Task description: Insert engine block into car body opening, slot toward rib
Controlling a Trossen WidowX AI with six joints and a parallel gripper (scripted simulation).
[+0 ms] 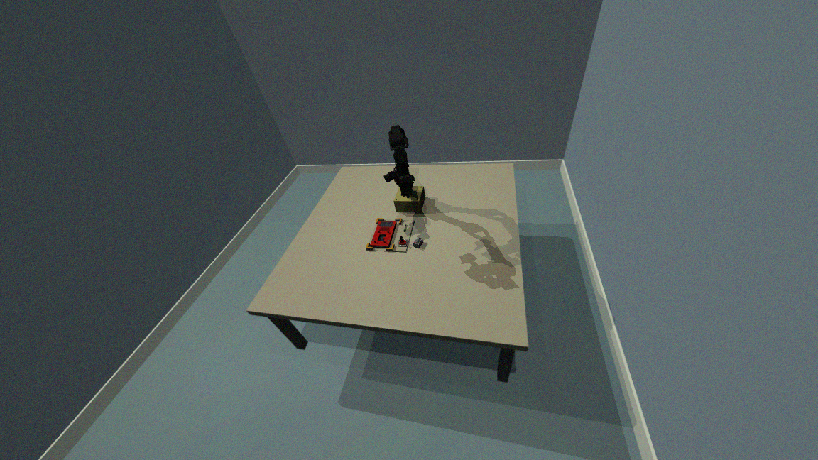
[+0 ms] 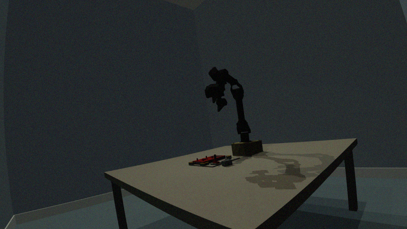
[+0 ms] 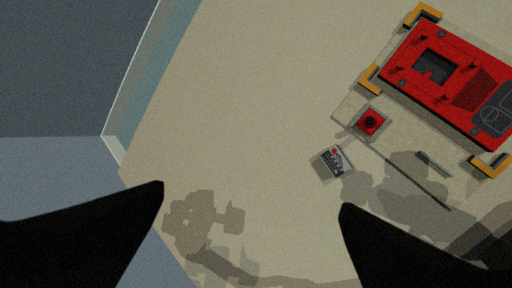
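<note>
The engine block, a small grey block with a black pattern and a red dot on top, sits on the table outside the car's marked area. I cannot tell its slot side. The red car body lies flat between orange corner brackets. Its dark rectangular opening is empty, with a small red rib on one side. My gripper is open and empty, high above the table. In the wrist view the block shows beyond the right fingertip; in the top view the fingers are not distinct.
A red square piece with a black knob stands between block and car. A thin grey bar lies beside the car. Black pegs stand up around the opening. The arm's yellowish base is behind.
</note>
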